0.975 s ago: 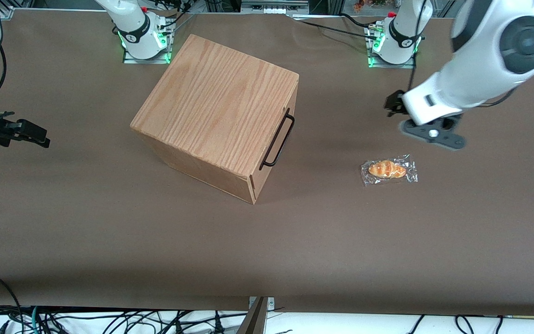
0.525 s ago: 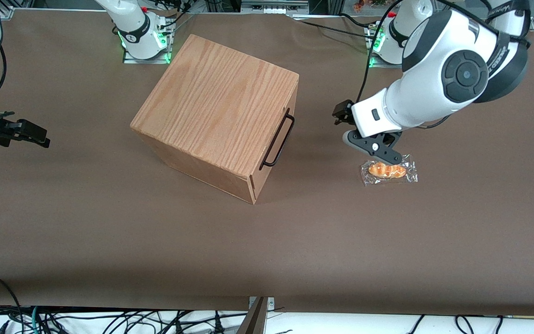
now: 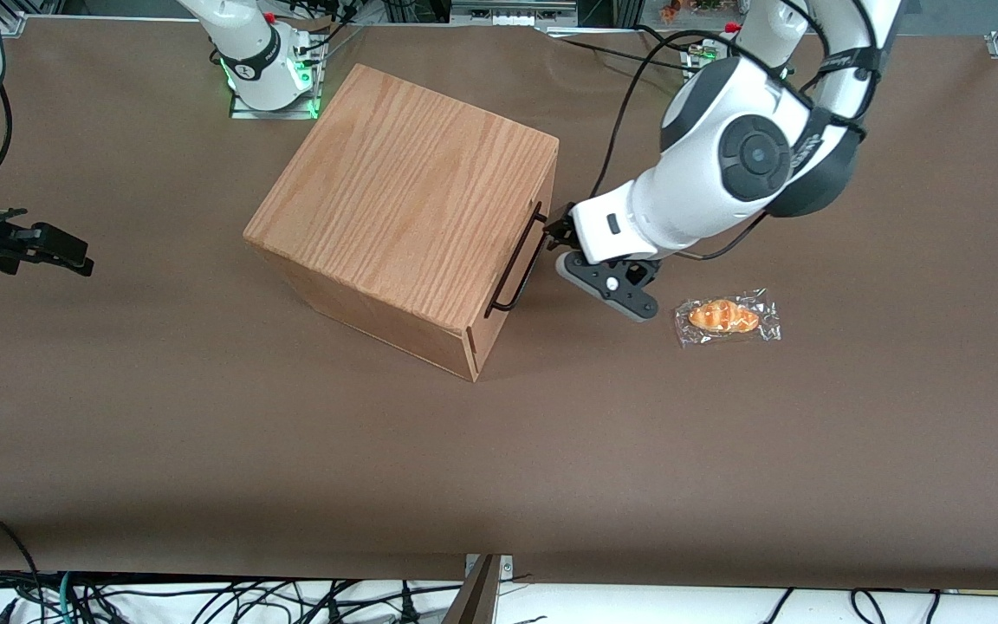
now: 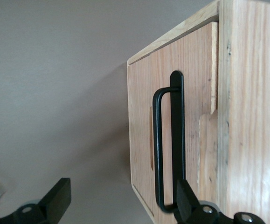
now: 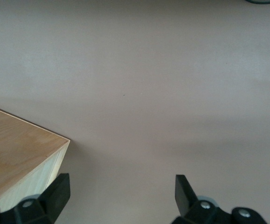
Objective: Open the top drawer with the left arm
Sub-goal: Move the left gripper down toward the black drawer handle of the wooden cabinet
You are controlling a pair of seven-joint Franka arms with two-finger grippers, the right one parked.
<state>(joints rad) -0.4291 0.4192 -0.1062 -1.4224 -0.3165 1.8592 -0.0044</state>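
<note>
The oak-grain box stands in the middle of the table with its top drawer shut flush in its front. The drawer's thin black wire handle runs along that front. The left arm reaches down to it. Its gripper is open and sits just in front of the handle. One fingertip overlaps the handle's end, and the other fingertip hangs over bare table. Nothing is held between them.
A wrapped croissant lies on the brown table toward the working arm's end, close beside the gripper's wrist. A narrow slot is cut in the box front beside the handle.
The left arm has swung from the working arm's end of the table toward the box, passing over the croissant. Its gripper now sits at the drawer handle. The drawer has not moved.
</note>
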